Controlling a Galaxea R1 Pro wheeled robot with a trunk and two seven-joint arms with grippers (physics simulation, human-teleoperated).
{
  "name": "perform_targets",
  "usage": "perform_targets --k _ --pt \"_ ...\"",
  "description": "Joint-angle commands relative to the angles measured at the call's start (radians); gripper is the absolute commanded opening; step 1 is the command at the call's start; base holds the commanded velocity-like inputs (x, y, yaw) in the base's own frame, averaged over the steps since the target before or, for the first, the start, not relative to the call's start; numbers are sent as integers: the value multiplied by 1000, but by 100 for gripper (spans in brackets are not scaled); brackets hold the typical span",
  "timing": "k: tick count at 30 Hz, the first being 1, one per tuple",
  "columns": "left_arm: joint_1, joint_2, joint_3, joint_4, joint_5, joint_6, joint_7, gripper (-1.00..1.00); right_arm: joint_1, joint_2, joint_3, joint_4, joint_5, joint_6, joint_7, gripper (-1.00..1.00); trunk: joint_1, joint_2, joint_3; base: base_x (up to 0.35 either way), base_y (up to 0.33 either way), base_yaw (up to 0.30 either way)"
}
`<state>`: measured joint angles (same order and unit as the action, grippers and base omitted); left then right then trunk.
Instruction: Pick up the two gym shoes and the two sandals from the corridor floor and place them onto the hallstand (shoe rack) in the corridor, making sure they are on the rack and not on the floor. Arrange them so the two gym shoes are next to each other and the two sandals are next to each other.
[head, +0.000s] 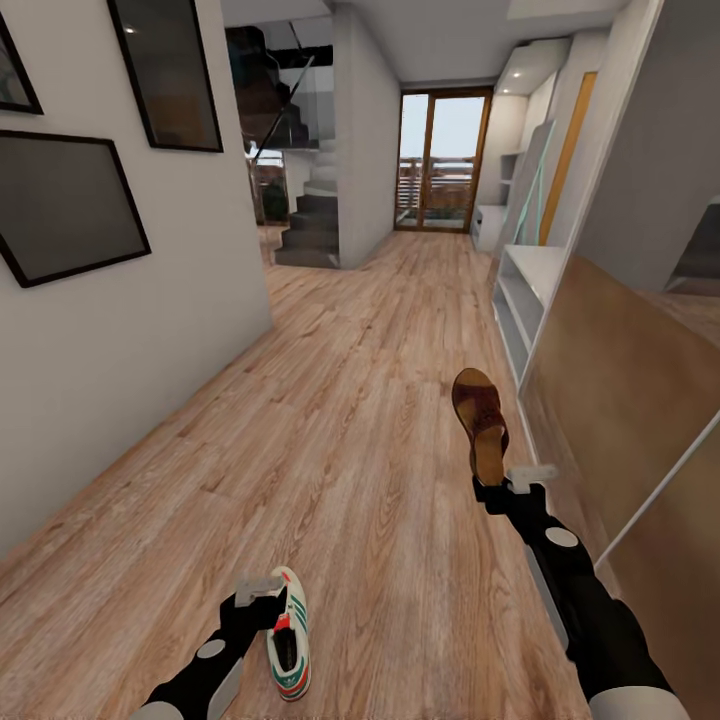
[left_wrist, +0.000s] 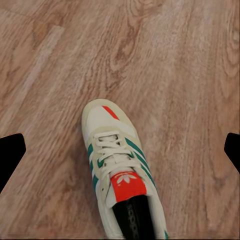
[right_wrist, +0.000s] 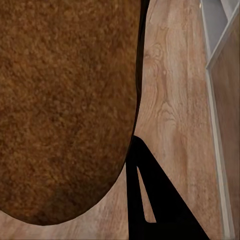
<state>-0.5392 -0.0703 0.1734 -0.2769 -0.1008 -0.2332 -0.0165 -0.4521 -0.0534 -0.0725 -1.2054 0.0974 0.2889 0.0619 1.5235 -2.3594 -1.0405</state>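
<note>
Lighting and render quality: evenly bright corridor, soft daylight.

Light enters from the far wood-framed glass door (head: 441, 160); light brown wood-grain plank floor (head: 350, 420) shows faint sheen, almost no cast shadows. Wide-angle bending tilts the dark-framed wall pictures (head: 65, 205) at left and right-hand panels. Brown leather sandal (right_wrist: 65, 105) up close is soft, grainy.

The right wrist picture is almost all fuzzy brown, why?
Right wrist view: the brown leather sandal sits so close to the lens that its footbed looks huge and grainy. Head view: the same sandal looks small and sharp at the right gripper, while straight walls bow near the edges.
</note>
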Motion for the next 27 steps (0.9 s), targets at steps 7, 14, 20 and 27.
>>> perform_targets --k 7,14,20,27 --pt "-1 9 10 6 -11 1 7 100 0 2 0 -7 8 6 8 -100 27 -50 -33 0 0 0" --pt "-3 10 9 9 -12 9 10 100 0 4 167 -7 5 7 66 -100 27 -50 -43 0 0 0" --pt "-1 1 9 20 -9 4 13 100 0 14 225 -22 -3 58 83 -100 27 -50 -45 0 0 0" --pt "2 -9 8 45 73 -2 6 100 0 81 229 -171 -16 175 85 -100 27 -50 -45 0 0 0"
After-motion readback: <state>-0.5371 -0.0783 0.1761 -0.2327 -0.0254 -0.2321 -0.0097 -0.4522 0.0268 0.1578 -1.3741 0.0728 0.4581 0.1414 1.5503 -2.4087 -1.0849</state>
